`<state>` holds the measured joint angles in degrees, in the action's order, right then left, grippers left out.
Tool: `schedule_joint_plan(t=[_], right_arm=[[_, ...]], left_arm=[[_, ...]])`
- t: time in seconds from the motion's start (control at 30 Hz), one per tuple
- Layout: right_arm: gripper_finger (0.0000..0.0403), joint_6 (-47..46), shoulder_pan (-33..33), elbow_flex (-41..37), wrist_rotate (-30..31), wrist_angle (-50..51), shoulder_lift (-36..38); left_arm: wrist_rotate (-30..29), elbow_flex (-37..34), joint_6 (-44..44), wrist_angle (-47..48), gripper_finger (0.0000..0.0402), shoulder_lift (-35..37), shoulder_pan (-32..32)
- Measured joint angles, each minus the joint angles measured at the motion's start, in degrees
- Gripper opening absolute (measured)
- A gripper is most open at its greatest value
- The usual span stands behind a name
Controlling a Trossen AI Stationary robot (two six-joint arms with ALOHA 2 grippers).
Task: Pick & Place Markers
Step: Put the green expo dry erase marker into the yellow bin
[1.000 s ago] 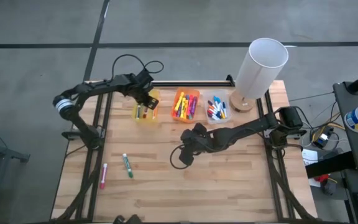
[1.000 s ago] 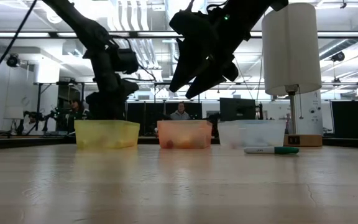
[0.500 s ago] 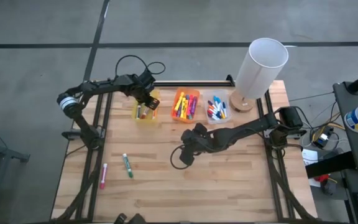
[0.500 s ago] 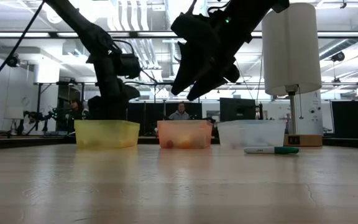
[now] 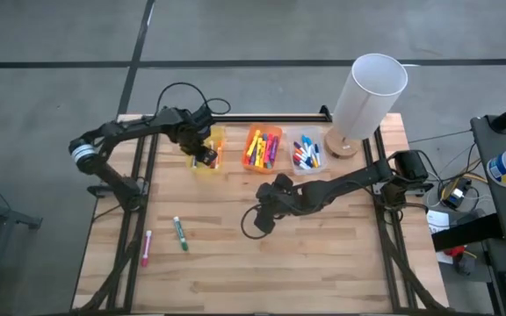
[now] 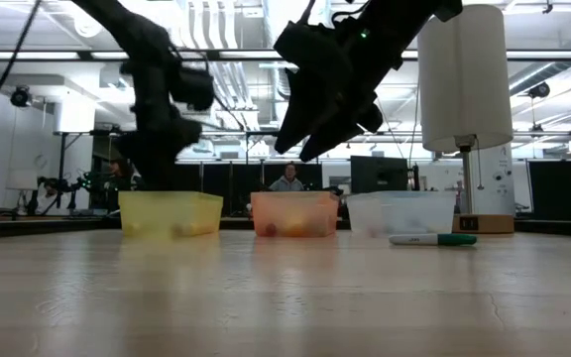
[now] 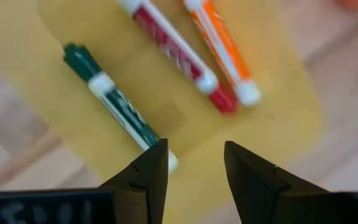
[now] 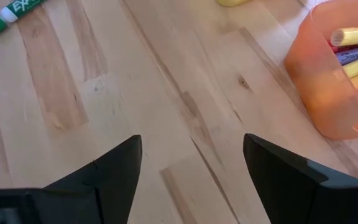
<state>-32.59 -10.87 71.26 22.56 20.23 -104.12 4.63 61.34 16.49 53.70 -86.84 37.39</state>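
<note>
Left wrist view: left gripper (image 7: 194, 168) poised directly above the yellow bin (image 7: 278, 137), dark fingers parted and empty, with a green marker (image 7: 114, 102), a red marker (image 7: 182, 59) and an orange marker (image 7: 222, 46) lying loose on the bin's floor. Seen from above, same gripper (image 5: 204, 154) over the yellow bin (image 5: 218, 136); beside that bin an orange bin (image 5: 278, 133) and, next along, a clear bin (image 5: 298, 138), both crowded with markers, and past those a tall white cylinder (image 5: 369, 95). Well away from the yellow bin toward the table's near side, two markers not yet collected: a green one (image 5: 180, 233) and a pink one (image 5: 146, 248). Right gripper (image 5: 259, 219) waiting over bare wood well clear of the yellow bin, fingers spread with nothing between them. Likely trouble: fingers clipping the thin bin wall on the way out and dragging or tipping so light a container; round, smooth barrels rolling off if nudged during a pickup; slick plastic slipping from a grasp taken near a cap end. Bins of thin, translucent, glossy plastic with rounded corners; markers slim, hard cylinders with stepped caps; tabletop (image 5: 323, 254) of pale wooden planks, matte and finely grained.
</note>
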Motion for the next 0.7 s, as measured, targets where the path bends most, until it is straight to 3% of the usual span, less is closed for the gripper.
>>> schedule_joint_plan(t=[0.17,0.37,0.7], right_arm=[[0.0267,0.7,0.04,-0.75,0.12,0.0,0.0],[0.0267,2.98,-0.5,-2.18,-0.35,0.91,0.0],[0.0263,0.84,-3.15,-8.13,-0.62,0.54,0.0]], left_arm=[[-0.01,-1.66,7.38,2.42,0.0149,7.64,-5.1],[-0.16,-8.11,15.5,0.96,0.0149,18.22,-15.45],[-0.24,-18.32,46.02,0.65,0.0149,26.48,-36.39]])
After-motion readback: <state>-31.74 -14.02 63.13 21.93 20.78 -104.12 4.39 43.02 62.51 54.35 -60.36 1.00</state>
